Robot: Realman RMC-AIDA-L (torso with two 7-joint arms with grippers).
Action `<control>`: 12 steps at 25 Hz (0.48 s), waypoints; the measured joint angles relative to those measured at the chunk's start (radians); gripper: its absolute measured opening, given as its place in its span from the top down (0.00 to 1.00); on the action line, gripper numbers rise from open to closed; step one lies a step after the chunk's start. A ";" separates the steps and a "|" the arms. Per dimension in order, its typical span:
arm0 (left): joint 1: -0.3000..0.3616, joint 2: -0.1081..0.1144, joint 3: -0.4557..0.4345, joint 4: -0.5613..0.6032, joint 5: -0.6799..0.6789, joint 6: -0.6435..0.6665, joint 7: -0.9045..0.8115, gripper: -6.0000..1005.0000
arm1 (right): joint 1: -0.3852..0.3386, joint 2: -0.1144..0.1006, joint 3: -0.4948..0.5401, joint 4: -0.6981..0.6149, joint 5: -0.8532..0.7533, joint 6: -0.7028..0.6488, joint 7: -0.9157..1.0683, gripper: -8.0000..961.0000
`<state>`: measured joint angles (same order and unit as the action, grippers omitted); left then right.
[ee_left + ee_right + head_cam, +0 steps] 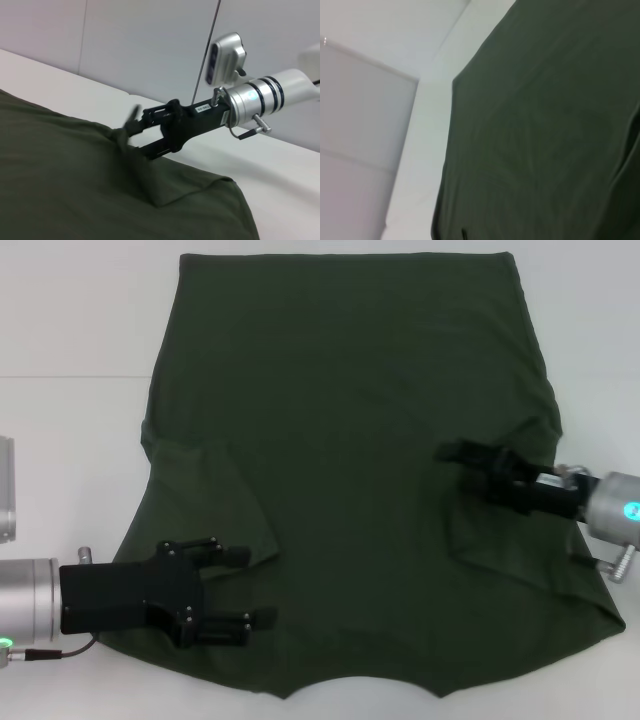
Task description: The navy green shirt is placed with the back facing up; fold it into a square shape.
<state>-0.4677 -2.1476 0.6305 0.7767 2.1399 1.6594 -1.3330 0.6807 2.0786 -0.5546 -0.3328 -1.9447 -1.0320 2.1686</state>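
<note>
Navy green shirt (350, 440) flat on the white table (70, 330), plain side up, both sleeves folded in. Left gripper (245, 585) spread open over the near-left shoulder. Right gripper (450, 455) pinching right sleeve fabric, lifting it.

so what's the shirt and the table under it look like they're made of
The navy green shirt looks like soft matte knit fabric, likely cotton: it creases and bunches where the right gripper pinches a fold. The table looks like a smooth, hard white surface, perhaps laminate, with a faint sheen; the exact material is unclear.
</note>
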 joint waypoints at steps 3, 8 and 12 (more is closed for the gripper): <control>0.001 0.000 0.000 -0.001 0.000 -0.004 0.000 0.13 | 0.025 0.001 -0.061 -0.001 0.000 0.016 -0.018 0.17; 0.001 0.000 -0.006 -0.004 0.000 -0.007 -0.001 0.13 | 0.024 0.004 -0.069 -0.012 0.005 -0.005 -0.118 0.17; -0.003 0.000 -0.057 -0.012 -0.001 -0.007 -0.009 0.13 | 0.002 0.011 -0.066 -0.067 0.005 -0.107 -0.300 0.17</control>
<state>-0.4707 -2.1475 0.5734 0.7642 2.1393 1.6524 -1.3424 0.6827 2.0899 -0.6206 -0.4000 -1.9394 -1.1389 1.8686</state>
